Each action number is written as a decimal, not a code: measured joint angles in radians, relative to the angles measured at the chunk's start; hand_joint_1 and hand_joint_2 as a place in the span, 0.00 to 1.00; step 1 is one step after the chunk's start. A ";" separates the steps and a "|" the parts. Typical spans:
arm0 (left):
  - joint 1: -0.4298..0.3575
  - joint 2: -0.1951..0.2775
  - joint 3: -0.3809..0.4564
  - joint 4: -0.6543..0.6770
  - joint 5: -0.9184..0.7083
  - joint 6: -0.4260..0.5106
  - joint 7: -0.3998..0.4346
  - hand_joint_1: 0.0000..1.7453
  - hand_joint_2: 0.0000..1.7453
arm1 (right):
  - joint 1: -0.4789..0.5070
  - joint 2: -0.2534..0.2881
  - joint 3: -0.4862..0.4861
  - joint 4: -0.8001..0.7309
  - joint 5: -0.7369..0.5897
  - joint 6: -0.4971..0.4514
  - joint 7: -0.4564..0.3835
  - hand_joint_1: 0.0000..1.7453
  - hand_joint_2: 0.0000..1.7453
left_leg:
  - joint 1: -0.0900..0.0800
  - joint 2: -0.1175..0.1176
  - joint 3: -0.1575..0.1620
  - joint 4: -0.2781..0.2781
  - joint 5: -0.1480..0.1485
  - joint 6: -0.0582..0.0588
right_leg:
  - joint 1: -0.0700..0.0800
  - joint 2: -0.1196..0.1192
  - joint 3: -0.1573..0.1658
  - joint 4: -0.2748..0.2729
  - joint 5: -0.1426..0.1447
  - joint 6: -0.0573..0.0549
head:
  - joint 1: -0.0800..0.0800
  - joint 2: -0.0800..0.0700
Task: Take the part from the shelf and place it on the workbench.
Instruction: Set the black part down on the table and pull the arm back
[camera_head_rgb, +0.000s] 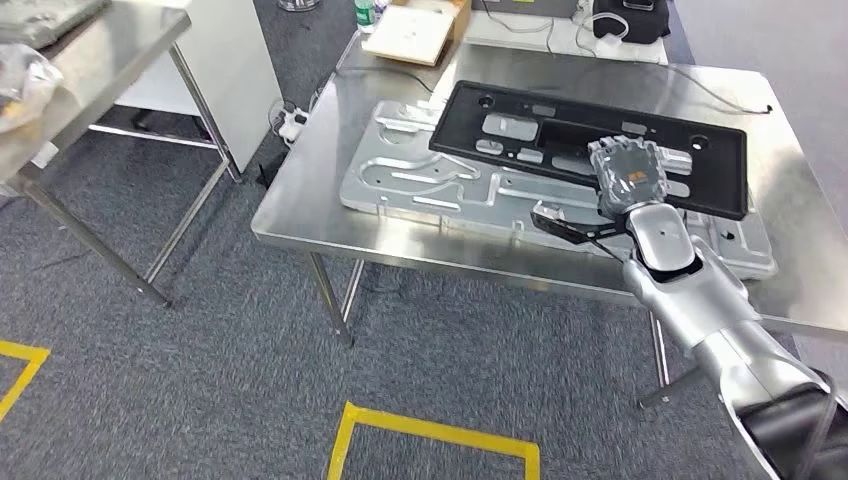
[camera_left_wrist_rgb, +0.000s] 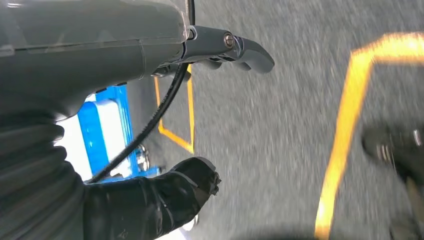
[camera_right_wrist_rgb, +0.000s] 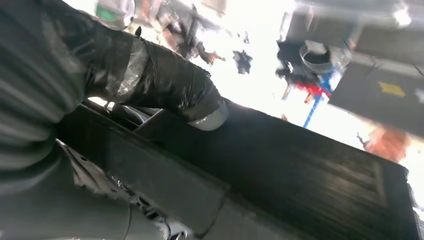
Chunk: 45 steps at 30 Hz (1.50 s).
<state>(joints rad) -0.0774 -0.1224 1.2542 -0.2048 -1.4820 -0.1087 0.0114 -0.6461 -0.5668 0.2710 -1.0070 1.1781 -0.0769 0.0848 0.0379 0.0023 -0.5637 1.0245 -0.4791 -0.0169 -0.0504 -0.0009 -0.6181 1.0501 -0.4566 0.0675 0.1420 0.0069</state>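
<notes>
The part is a long black plastic panel (camera_head_rgb: 520, 125) with cut-outs. It is held in the air above the steel workbench (camera_head_rgb: 330, 215), partly over a silver stamped metal plate (camera_head_rgb: 420, 175). My right hand (camera_head_rgb: 627, 172) sits on the panel's near edge toward its right end and grips it. In the right wrist view its thumb (camera_right_wrist_rgb: 165, 85) lies across the top of the black panel (camera_right_wrist_rgb: 300, 170). My left hand (camera_left_wrist_rgb: 150, 55) hangs over the grey carpet, its fingers apart and nothing in them.
A second steel table (camera_head_rgb: 110, 50) stands at the left, with a gap of carpet between it and the workbench. A cardboard box (camera_head_rgb: 420, 35), a green bottle (camera_head_rgb: 368, 12) and cables lie at the workbench's far edge. Yellow tape (camera_head_rgb: 435, 430) marks the floor.
</notes>
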 joint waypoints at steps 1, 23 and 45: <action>-0.001 -0.002 0.000 0.000 0.000 0.000 0.000 0.00 1.00 | 0.003 0.000 0.001 0.000 0.000 0.000 0.000 1.00 1.00 | 0.002 0.000 0.003 -0.002 -0.002 -0.005 | 0.001 0.003 -0.001 0.004 -0.004 -0.016 | -0.001 0.000; 0.004 0.000 0.000 0.002 0.004 -0.003 -0.002 0.00 1.00 | 0.009 0.004 0.004 -0.004 -0.011 0.008 0.001 1.00 1.00 | -0.052 -0.005 0.013 -0.062 0.044 0.097 | 0.032 0.007 -0.039 0.190 -0.127 -0.033 | -0.001 0.000; -0.003 -0.002 0.002 0.003 0.016 -0.024 -0.015 0.00 1.00 | 0.025 0.089 0.046 0.119 -0.020 -0.002 -0.014 1.00 1.00 | -0.027 0.000 0.073 -0.038 -0.053 0.043 | 0.026 0.002 -0.048 0.005 0.036 -0.063 | 0.001 0.000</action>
<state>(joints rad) -0.0802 -0.1246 1.2566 -0.2022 -1.4655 -0.1325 -0.0037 -0.6213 -0.4777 0.3167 -0.8878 1.1581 -0.0792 0.0708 0.0110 0.0019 -0.4907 0.9861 -0.5316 0.0259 -0.0241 0.0011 -0.6665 1.0547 -0.4206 0.0048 0.1427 0.0072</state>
